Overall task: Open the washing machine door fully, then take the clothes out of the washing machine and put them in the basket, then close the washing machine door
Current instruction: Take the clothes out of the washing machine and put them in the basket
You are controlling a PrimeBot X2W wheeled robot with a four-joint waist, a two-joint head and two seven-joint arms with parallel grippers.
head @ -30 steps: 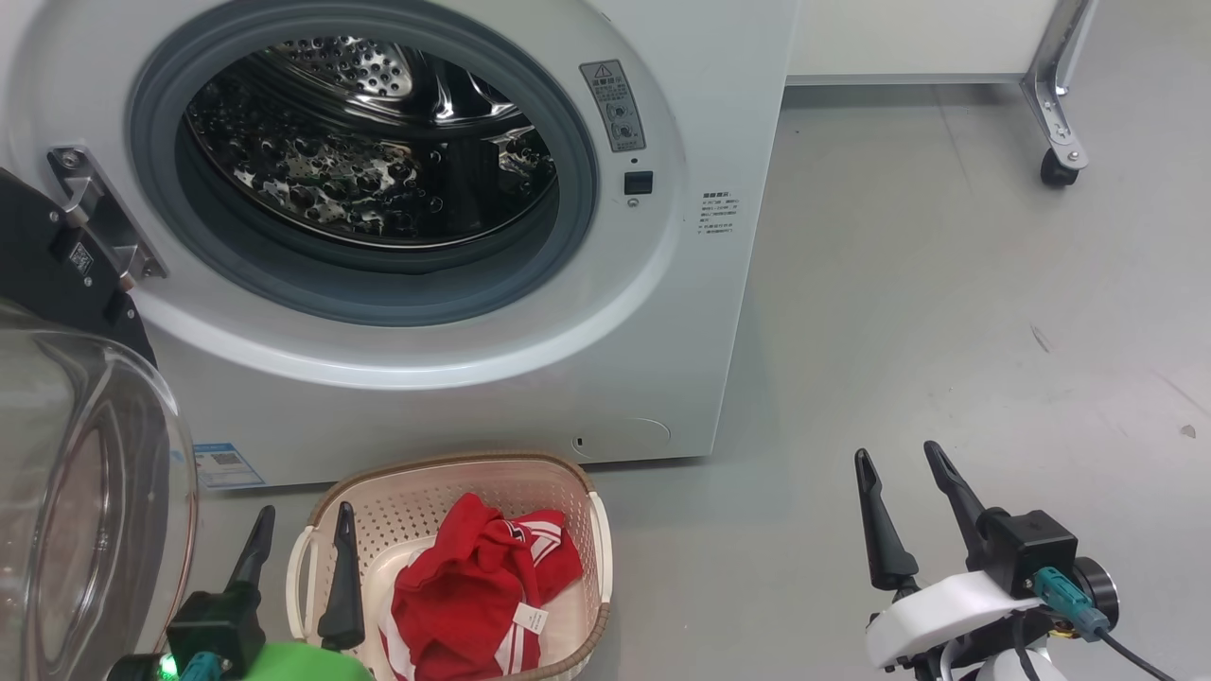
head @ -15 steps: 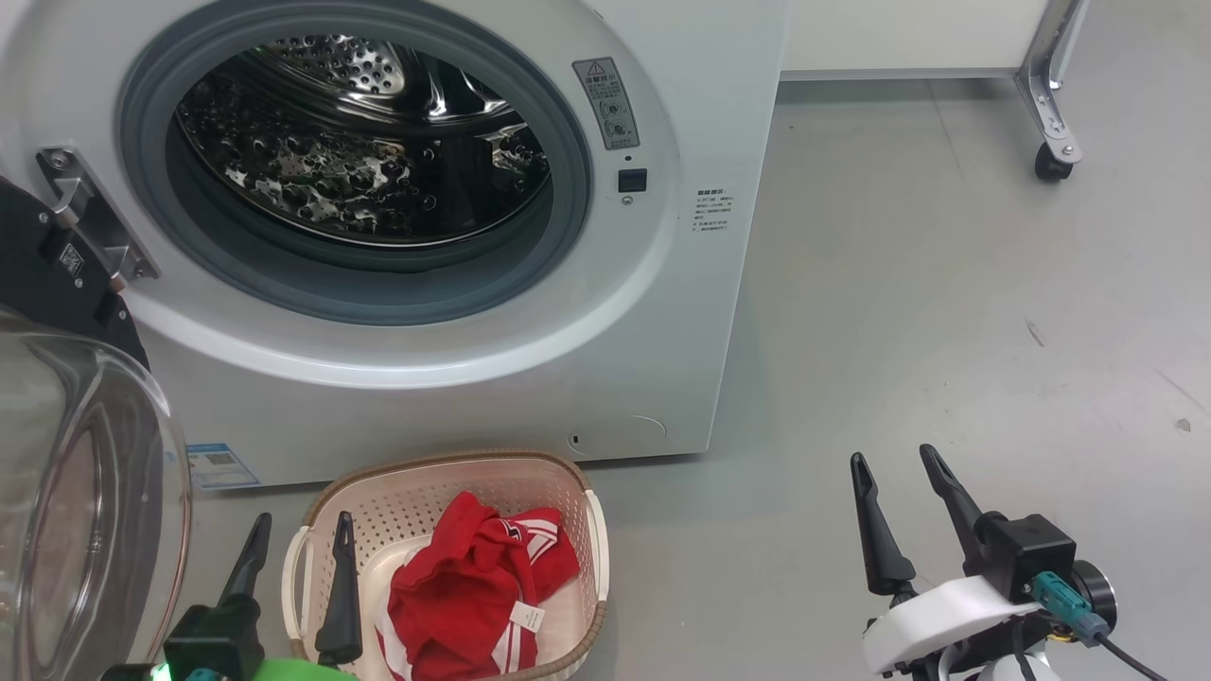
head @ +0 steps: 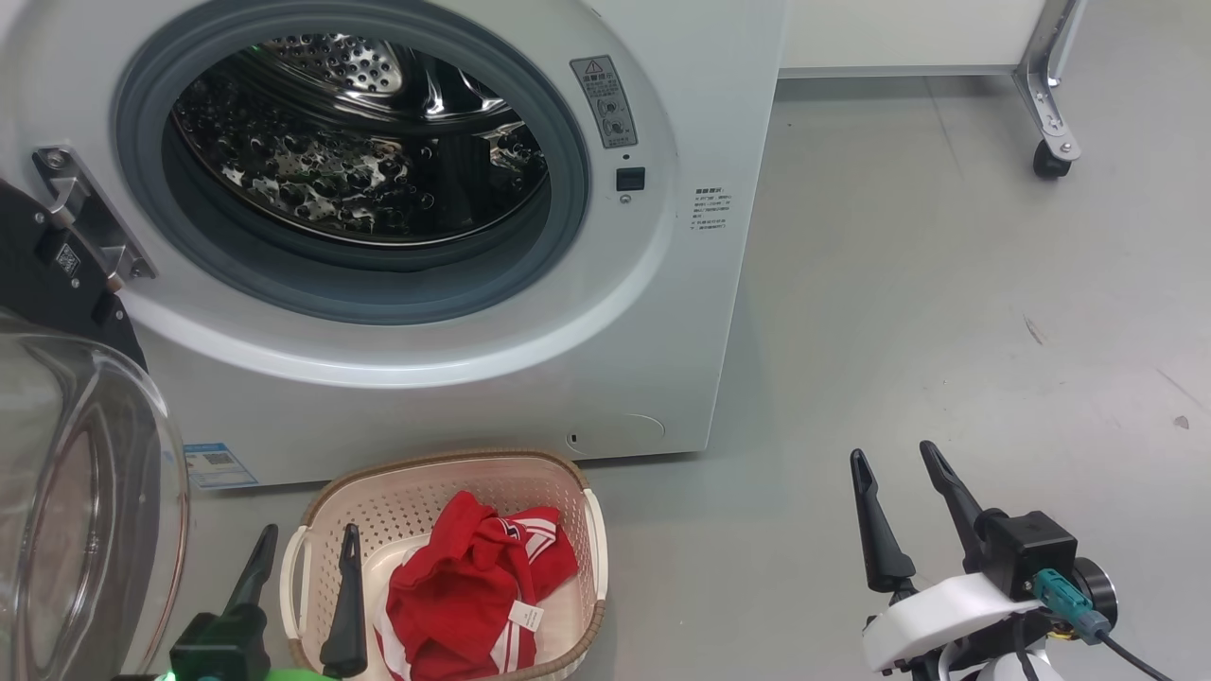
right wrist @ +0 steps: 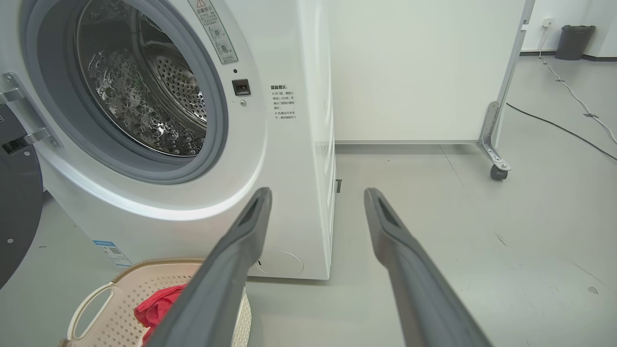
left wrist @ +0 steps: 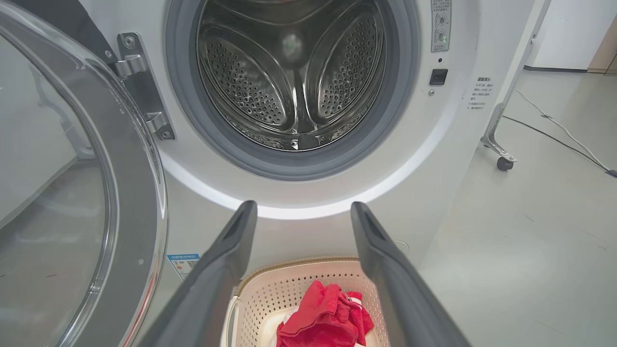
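Left claw (head: 309, 531) and right claw (head: 894, 450) stand spread; washing machine door (head: 85, 511) partly cut off.

- the washing machine (head: 473, 397) stands on the floor (head: 899, 284).
- the washing machine door (head: 66, 492) hangs open at its left side.
- the basket (head: 416, 511) sits just in front of the machine.
- the clothes (head: 464, 586) lie in the basket.

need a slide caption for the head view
Door open, drum looks empty, red clothes in the basket, left hand and right hand open.

Red/white-striped clothes (head: 468, 591); cream perforated basket (head: 530, 478), brown rim.
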